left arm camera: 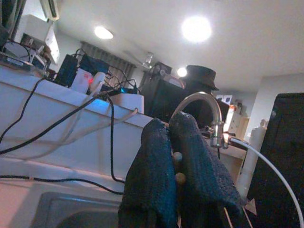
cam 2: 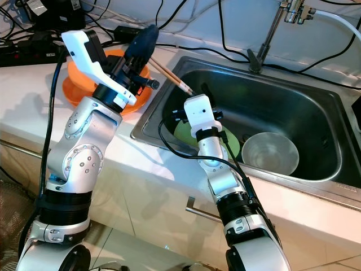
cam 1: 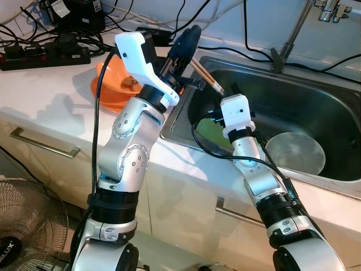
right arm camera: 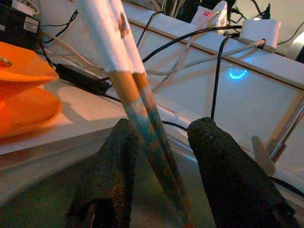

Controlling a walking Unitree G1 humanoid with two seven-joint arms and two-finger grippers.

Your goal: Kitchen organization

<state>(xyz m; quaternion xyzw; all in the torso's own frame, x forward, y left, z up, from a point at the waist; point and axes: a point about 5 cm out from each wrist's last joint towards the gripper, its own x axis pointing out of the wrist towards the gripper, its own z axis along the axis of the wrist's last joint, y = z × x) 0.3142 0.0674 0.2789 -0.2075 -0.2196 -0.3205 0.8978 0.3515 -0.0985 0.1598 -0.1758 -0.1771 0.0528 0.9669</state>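
Pair of chopsticks [cam 1: 204, 75]: pale wood, white band above reddish-brown tips with worn, mottled paint. Held slanting above the far-left corner of the sink [cam 1: 316, 107], tips pointing down toward the basin, upper ends clamped in the left gripper [cam 1: 183, 49]. Fingers of that gripper pressed tight together around the sticks.

Right gripper [right arm camera: 161, 180] down inside the sink just below the tips, fingers spread apart, chopstick tips passing between them without clear contact.

In the basin: a green plate [cam 2: 225, 144] partly hidden behind the right arm, and a translucent whitish bowl [cam 2: 269, 152] just beside it, toward the right. Tap [cam 2: 282, 20] rising at the back of the sink.

On the bench [cam 1: 39, 96], left of the sink: orange bowls [cam 1: 113, 82] stacked, partly behind the left arm. Farther back, a black power strip [cam 1: 45, 53] and a tangle of cables. Drawer handles below the bench edge; a fan [cam 1: 25, 226] on the floor at lower left.

Left wrist view: round butt ends of the two sticks [left arm camera: 178, 167] seen between the closed fingers, curved tap and ceiling lights beyond — hidden from the head views. Right wrist view: close look at the paint wear and the white-to-wood boundary on the sticks, plus a glowing blue light on the back wall.
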